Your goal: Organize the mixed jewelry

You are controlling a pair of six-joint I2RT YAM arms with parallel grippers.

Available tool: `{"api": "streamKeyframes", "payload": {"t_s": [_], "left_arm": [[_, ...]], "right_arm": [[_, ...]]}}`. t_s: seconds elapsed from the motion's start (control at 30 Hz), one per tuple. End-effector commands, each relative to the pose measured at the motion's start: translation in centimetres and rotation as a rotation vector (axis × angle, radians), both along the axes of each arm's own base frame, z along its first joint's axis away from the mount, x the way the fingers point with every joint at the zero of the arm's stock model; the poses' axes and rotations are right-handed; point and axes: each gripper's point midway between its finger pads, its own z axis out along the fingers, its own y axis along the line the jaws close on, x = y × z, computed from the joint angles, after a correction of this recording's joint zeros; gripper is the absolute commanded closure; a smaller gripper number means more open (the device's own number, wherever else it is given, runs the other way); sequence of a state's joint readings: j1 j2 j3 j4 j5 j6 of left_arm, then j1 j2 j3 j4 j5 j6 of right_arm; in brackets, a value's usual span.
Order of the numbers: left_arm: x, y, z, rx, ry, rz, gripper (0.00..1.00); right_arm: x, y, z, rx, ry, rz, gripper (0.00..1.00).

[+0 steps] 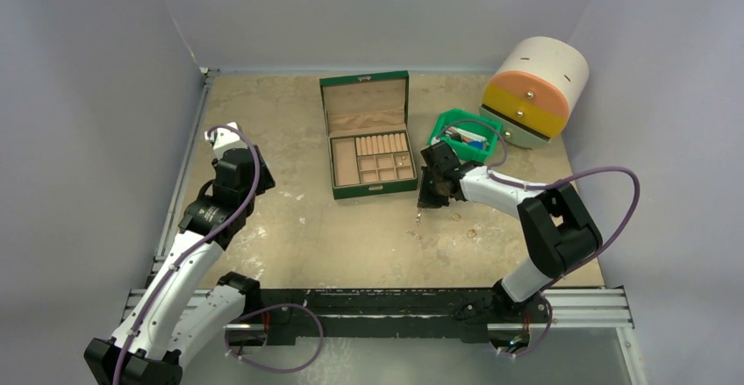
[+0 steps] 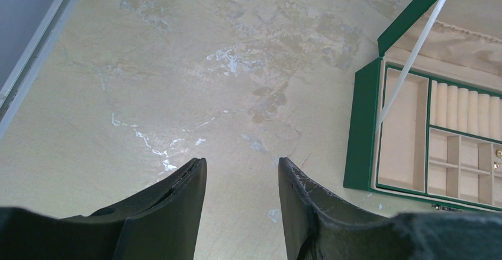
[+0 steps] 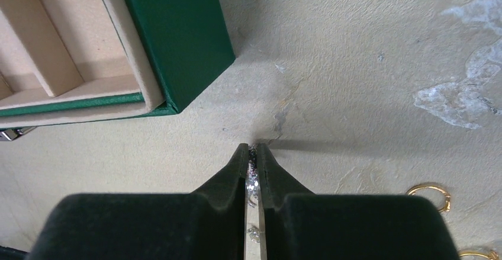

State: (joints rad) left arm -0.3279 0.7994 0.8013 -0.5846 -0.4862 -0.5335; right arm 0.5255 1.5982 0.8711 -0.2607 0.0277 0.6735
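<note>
My right gripper (image 3: 252,148) (image 1: 432,199) is shut on a small sparkly silvery trinket (image 3: 252,177), just off the near right corner of the open green jewelry box (image 1: 368,135) (image 3: 177,41). A bit of silvery jewelry (image 1: 418,217) hangs below the gripper in the top view. Small gold rings (image 3: 431,193) (image 1: 472,232) lie on the table to the right of the gripper. A second gold ring (image 3: 476,254) shows at the frame's edge. My left gripper (image 2: 241,166) (image 1: 226,135) is open and empty, over bare table left of the box (image 2: 362,124).
A green plastic bin (image 1: 465,135) with items stands right of the box. A white, orange and yellow drawer unit (image 1: 535,91) stands at the back right. Grey walls enclose the table on three sides. A metal rail (image 1: 395,310) runs along the near edge.
</note>
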Motion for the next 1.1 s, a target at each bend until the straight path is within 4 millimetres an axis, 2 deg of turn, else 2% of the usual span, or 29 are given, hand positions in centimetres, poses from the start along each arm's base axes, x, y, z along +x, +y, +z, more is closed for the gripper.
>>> {"api": "streamKeyframes", "payload": {"t_s": [0.0, 0.57, 0.83, 1.07], "left_arm": [[0.7, 0.0, 1.7, 0.001, -0.057, 0.003, 0.53], [0.7, -0.1, 1.8, -0.003, -0.059, -0.002, 0.53], [0.7, -0.2, 1.7, -0.004, -0.057, -0.005, 0.53], [0.7, -0.2, 1.9, -0.006, -0.063, -0.004, 0.53]], "right_arm": [[0.9, 0.3, 1.5, -0.003, -0.042, -0.006, 0.92], [2.0, 0.2, 7.4, 0.028, -0.153, -0.025, 0.92], [4.6, 2.5, 11.9, 0.105, -0.238, 0.007, 0.91], [7.1, 4.7, 13.7, 0.139, -0.269, 0.047, 0.91]]}}
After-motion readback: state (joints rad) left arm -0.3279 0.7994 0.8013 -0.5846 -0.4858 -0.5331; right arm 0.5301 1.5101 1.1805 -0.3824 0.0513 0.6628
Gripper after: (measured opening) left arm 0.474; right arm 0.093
